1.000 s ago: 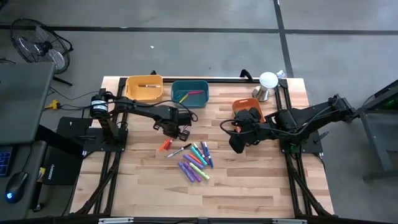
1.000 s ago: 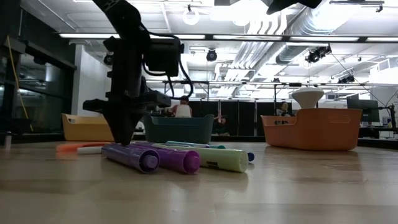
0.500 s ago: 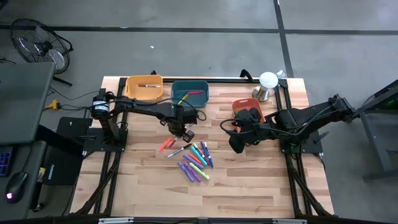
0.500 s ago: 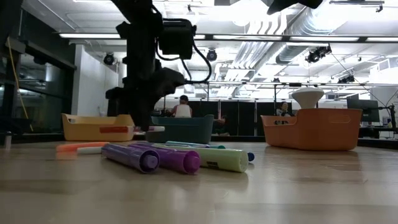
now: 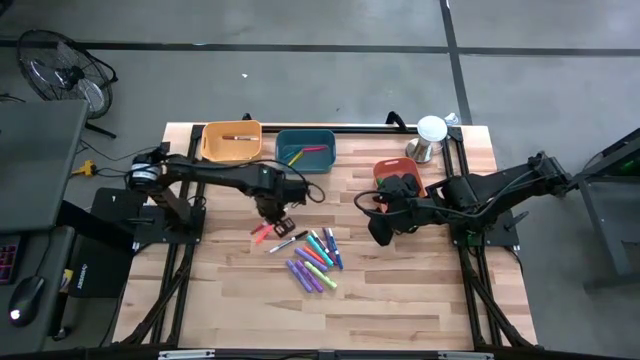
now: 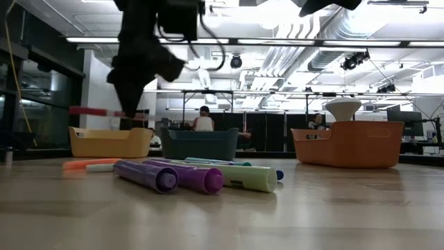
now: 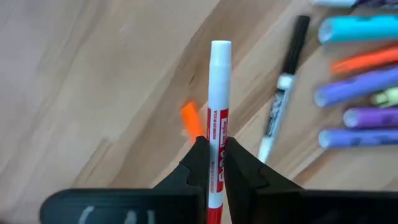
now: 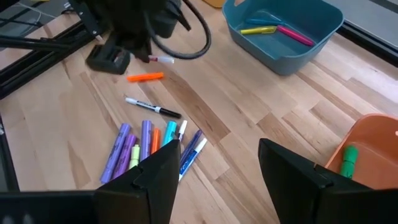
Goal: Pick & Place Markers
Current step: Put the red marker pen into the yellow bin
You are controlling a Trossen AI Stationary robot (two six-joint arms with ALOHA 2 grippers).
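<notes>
Left gripper (image 7: 212, 163) clamped on red marker (image 7: 217, 118), held above table (image 5: 400, 290); orange marker (image 5: 262, 231) lying just below it. Loose markers (image 5: 312, 258) clustered mid-table, well apart from blue bin (image 5: 305, 148), yellow bin (image 5: 232, 141). Right gripper (image 8: 214, 168) half open, empty, hovering beside orange bin (image 5: 385, 169)

A grey concrete floor (image 5: 350, 95) surrounds the wooden worktop (image 5: 400, 290). Beyond the worktop, strip lights (image 6: 229, 40) and ducts (image 6: 305, 31) hang overhead; a person (image 6: 204, 121), possibly seated, is distant.
</notes>
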